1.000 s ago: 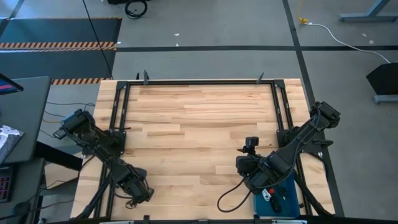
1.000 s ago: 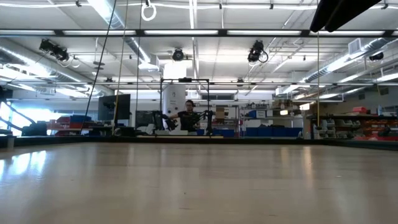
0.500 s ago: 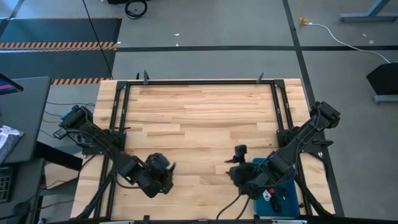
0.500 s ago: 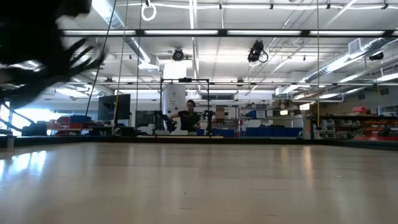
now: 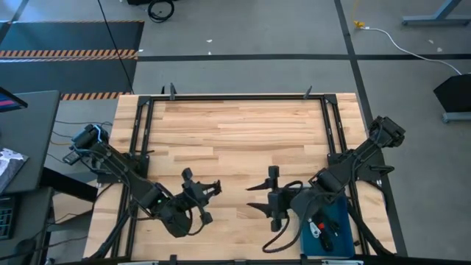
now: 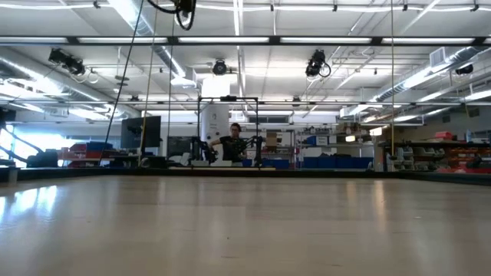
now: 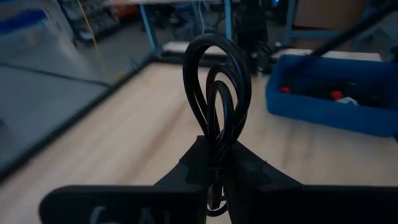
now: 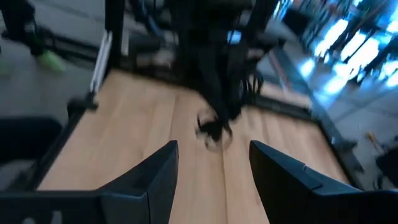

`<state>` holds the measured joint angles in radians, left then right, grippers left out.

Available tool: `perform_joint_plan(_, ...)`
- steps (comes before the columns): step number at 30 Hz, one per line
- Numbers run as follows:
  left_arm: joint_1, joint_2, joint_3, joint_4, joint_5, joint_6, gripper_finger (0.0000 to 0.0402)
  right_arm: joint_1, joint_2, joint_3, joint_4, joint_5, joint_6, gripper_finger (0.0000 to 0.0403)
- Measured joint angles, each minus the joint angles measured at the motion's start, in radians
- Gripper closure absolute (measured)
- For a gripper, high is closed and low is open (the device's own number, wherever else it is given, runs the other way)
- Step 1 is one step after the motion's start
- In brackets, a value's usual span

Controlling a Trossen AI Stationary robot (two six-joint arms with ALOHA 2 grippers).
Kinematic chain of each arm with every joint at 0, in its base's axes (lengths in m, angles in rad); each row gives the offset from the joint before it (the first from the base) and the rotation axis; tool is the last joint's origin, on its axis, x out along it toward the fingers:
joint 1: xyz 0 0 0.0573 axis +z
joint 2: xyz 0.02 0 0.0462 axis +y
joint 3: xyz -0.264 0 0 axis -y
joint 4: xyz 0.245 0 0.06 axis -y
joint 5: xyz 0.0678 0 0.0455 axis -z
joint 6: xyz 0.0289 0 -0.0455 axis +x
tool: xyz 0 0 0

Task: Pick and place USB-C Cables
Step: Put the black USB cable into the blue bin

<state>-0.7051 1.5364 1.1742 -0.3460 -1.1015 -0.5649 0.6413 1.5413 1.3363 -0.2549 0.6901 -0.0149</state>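
From above, I take the blue tray (image 5: 340,221) at the table's near right corner as my mark. My left gripper (image 5: 208,188) hangs over the near middle of the wooden table (image 5: 235,132), well to the left of the tray and pointing toward it. My right gripper (image 5: 259,197) sits between the two, just left of the tray, its fingers partly open and facing the left one. A few small cable bundles lie in the tray; I can make out white and red bits but cannot count them.

The low view shows only bare tabletop, a black cable loop at the top edge and the room behind, where a person (image 6: 233,142) sits far off; neither gripper shows.

Through the left wrist camera, the fingers are pinched tight on a black cable (image 7: 217,93), its loop standing up and forward from the tips, long axis along the fingers. The tray lies ahead and off to one side.

Through the right wrist camera, the partly open fingers (image 8: 155,171) hold nothing; the left gripper and its dangling cable hang straight ahead.

I judge the right arm nearer the tray, so a handover looks likely.
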Motion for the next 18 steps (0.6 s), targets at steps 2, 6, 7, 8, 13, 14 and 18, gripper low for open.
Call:
perform_joint_plan(2,0.013,0.000,-0.005,0.020,-0.021,0.040,0.0367,-0.013,0.010,0.001,0.071,-0.002,-0.043,0.0199)
perform_joint_plan(6,0.071,0.001,-0.006,0.011,0.010,0.057,0.0369,-0.053,0.011,-0.038,0.155,-0.006,-0.059,0.0199)
perform_joint_plan(7,0.091,0.001,-0.006,-0.004,0.040,0.062,0.0370,-0.065,0.009,-0.061,0.170,-0.004,-0.060,0.0199)
perform_joint_plan(8,0.112,0.001,-0.006,-0.019,0.073,0.072,0.0370,-0.076,0.009,-0.080,0.172,0.000,-0.063,0.0199)
perform_joint_plan(13,0.234,-0.003,-0.070,0.025,0.246,0.156,0.0370,-0.144,0.000,-0.125,0.155,0.013,-0.068,0.0199)
perform_joint_plan(14,0.259,-0.010,-0.087,0.046,0.275,0.176,0.0370,-0.153,-0.010,-0.126,0.135,0.024,-0.067,0.0199)
perform_joint_plan(18,0.364,-0.066,-0.149,0.128,0.436,0.268,0.0370,-0.181,-0.069,-0.126,0.066,0.024,-0.054,0.0199)
